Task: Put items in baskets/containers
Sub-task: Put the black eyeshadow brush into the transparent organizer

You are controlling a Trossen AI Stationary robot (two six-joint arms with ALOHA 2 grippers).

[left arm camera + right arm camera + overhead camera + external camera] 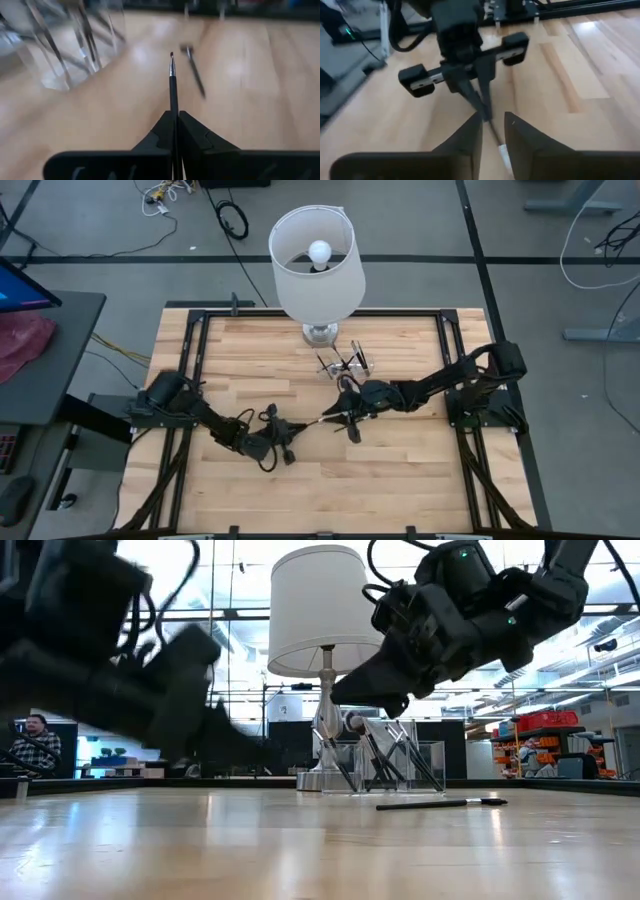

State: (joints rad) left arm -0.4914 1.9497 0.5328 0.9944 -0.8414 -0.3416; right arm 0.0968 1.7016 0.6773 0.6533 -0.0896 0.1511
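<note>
Mid-tabletop, the left gripper (175, 120) pinches a thin brush (172, 80) by its handle while the right gripper (492, 125), parted narrowly, lets go, apparently a handover toward the clear box (345, 364) near the lamp (316, 265).

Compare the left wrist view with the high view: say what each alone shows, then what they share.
Only the left wrist view: a second dark brush lying on the wood.
Only the high view: the white-shaded lamp and the right gripper meeting the left mid-table.
Both: the left gripper shut on a thin dark-handled makeup brush, the small clear plastic box holding brushes, and the wooden table.
</note>
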